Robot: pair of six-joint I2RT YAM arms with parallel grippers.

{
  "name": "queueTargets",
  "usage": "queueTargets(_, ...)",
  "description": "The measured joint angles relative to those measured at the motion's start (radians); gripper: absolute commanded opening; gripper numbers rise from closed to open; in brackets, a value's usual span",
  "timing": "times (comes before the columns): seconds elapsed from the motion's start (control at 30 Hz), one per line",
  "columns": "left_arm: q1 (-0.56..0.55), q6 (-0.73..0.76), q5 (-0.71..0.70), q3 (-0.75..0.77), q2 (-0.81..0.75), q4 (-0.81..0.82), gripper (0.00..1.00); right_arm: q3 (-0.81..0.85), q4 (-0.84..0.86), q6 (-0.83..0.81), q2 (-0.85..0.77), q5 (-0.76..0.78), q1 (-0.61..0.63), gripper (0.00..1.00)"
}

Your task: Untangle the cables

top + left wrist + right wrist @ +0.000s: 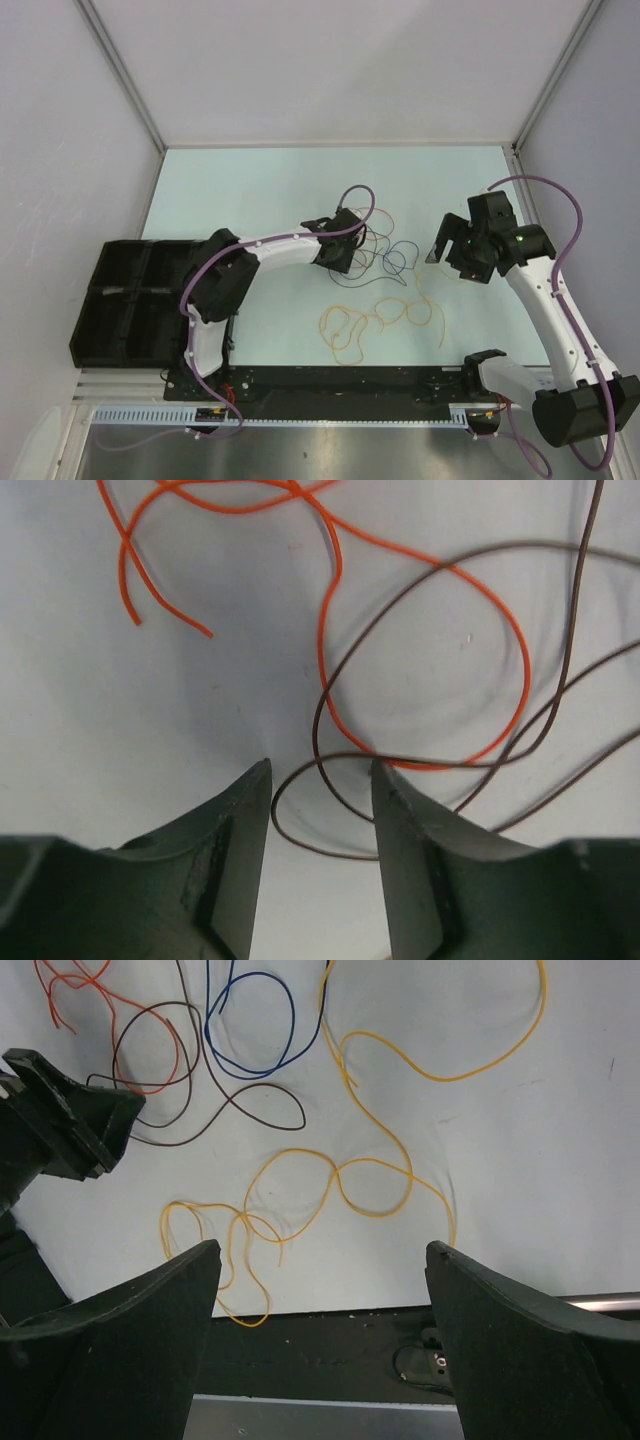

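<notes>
Top view: thin, curly cables (390,300) sprawl over the smooth pale bench (250,190). Left wrist: matte dark left fingers (235,830) stand narrowly apart, straddling a brown cable (572,630) beside an orange cable (523,660). Right wrist: right fingers (130,1310) gape wide above yellow cable (297,1151) loops.

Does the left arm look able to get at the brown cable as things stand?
Probably yes: the left fingers straddle a bend of the brown cable lying on the table, with nothing else between them. The orange cable crosses it just beyond.
</notes>
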Motion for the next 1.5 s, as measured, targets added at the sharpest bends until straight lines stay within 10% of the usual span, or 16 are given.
queueTargets(0.13,0.0,-0.042,-0.037,0.022,0.021,-0.01,0.33,0.0,0.0,-0.026,0.005,-0.012,-0.018,0.88)
queueTargets(0.23,0.0,-0.068,-0.044,0.023,0.023,-0.012,0.0,0.0,0.001,-0.037,0.012,-0.018,-0.03,0.88)
queueTargets(0.63,0.032,-0.089,-0.108,0.064,-0.004,-0.188,0.0,0.0,0.058,-0.043,0.111,-0.092,-0.036,0.87)
queueTargets(1.23,0.08,-0.053,-0.325,0.63,-0.445,-0.596,0.0,0.0,0.466,0.093,0.288,-0.336,0.146,0.86)
queueTargets(1.5,0.127,-0.056,-0.384,0.596,-0.513,-0.728,0.0,0.0,0.543,0.113,0.323,-0.366,0.164,0.86)
